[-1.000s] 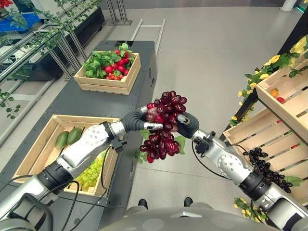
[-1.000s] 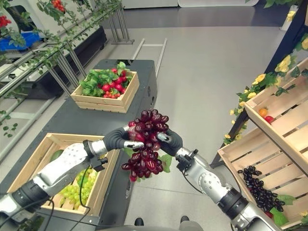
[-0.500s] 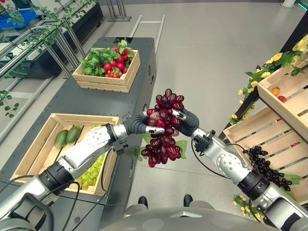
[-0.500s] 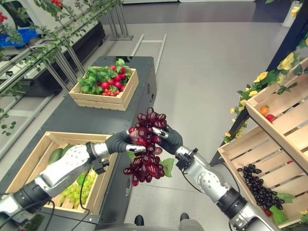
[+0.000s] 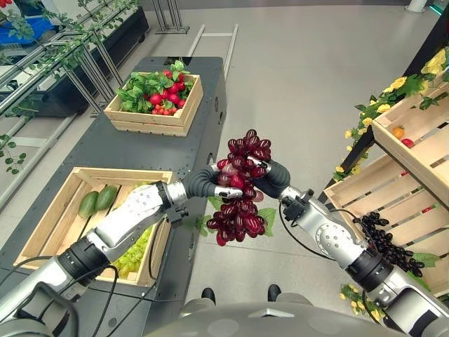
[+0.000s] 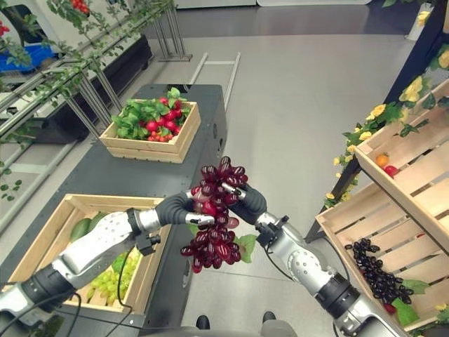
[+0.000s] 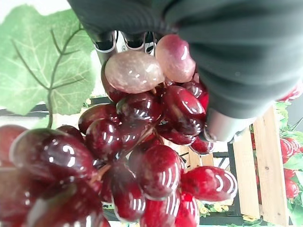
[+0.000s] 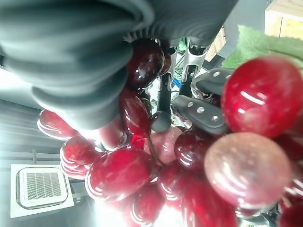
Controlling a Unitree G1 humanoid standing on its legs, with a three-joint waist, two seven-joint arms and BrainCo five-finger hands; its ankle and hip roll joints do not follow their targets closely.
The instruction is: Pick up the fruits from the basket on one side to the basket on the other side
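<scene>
A bunch of red grapes (image 5: 238,203) with a green leaf hangs in the air between the dark table (image 5: 119,151) and the shelf on the right. My left hand (image 5: 203,181) is curled on the bunch's upper part from the left. My right hand (image 5: 272,180) grips the same part from the right. The grapes (image 7: 142,142) show close up in both wrist views. A wooden crate (image 5: 49,217) at the lower left holds green grapes (image 5: 133,253) and two green fruits (image 5: 98,200). A lower shelf crate (image 5: 358,184) at the right holds black grapes (image 5: 386,242).
A crate of radishes with leaves (image 5: 151,98) stands at the table's far end. An upper shelf crate (image 5: 414,133) on the right holds an orange and a red fruit, with yellow flowers (image 5: 393,91) around it. Metal rails with vines (image 5: 63,63) run along the left.
The camera has shifted slightly. The left hand stays closed on the red grapes and the right hand has just closed on them, at about the same spot between table and shelf.
</scene>
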